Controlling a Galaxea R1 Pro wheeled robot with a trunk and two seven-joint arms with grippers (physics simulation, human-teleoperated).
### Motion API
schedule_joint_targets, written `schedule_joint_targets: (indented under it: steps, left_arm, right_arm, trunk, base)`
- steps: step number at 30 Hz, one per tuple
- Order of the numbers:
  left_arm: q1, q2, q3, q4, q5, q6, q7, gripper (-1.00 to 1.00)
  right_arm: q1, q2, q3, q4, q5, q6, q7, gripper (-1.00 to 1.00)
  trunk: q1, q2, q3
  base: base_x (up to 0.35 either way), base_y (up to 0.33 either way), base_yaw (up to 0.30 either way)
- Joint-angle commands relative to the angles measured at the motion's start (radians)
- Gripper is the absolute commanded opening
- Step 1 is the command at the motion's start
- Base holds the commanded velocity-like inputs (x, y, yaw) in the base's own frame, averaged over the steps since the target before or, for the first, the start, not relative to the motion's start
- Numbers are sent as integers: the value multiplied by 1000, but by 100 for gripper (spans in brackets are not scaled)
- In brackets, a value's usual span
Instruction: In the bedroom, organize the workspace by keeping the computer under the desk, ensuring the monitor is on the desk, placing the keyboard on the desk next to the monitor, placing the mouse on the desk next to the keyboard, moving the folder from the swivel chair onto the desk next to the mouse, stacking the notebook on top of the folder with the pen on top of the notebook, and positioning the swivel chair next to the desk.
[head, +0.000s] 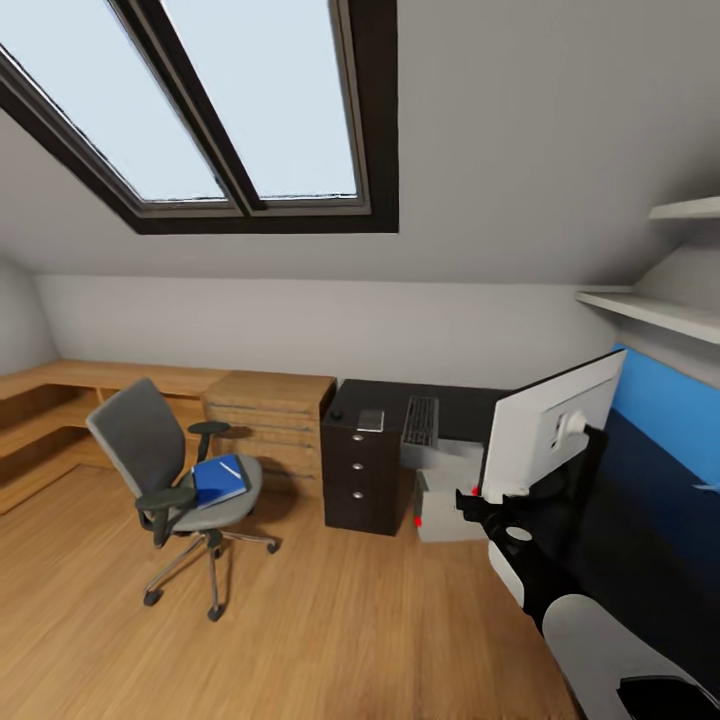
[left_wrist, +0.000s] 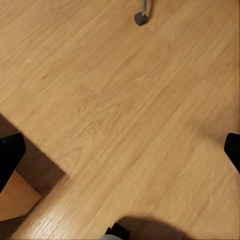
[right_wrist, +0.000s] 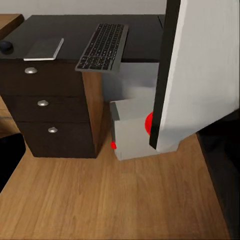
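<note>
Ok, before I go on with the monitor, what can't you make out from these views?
- Right gripper, head view: its fingers show in front of the monitor's lower corner, so whether it grips is unclear.
- Computer, right wrist view: the monitor hides one side.
- Pen, head view: a thin white streak on the folder, too small to confirm.
- Swivel chair, left wrist view: one castor shows, the rest is cut off by the edge.
</note>
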Motion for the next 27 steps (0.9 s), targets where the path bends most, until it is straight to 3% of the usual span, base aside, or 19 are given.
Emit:
schedule_joint_targets:
  steps: [1,8,22,27]
  left_arm:
    - [0,1,-9,-1,2,-2,9,100]
    - [0,1,-9,-1,2,-2,9,100]
    - [0,1,-7,-1,3,-2,10,100]
    - [0,7,-7,0,2,-1,6,100]
  right_arm:
    - [-1,0,6,1,-10,-4,-4,100]
    - [-1,1,7,3,-11,-4,-5,100]
    - [-1,4,6,1,-9,-4,-7,100]
    - [-1,2,4,1,-9,-4,-7,100]
  trunk:
    - [0,-1,0]
    - [0,-1,0]
    - [0,-1,0]
    - [0,-1,2]
  base:
    - [0,0,-261]
    - [0,0,-243]
    - [0,0,-28]
    - [0,0,-225]
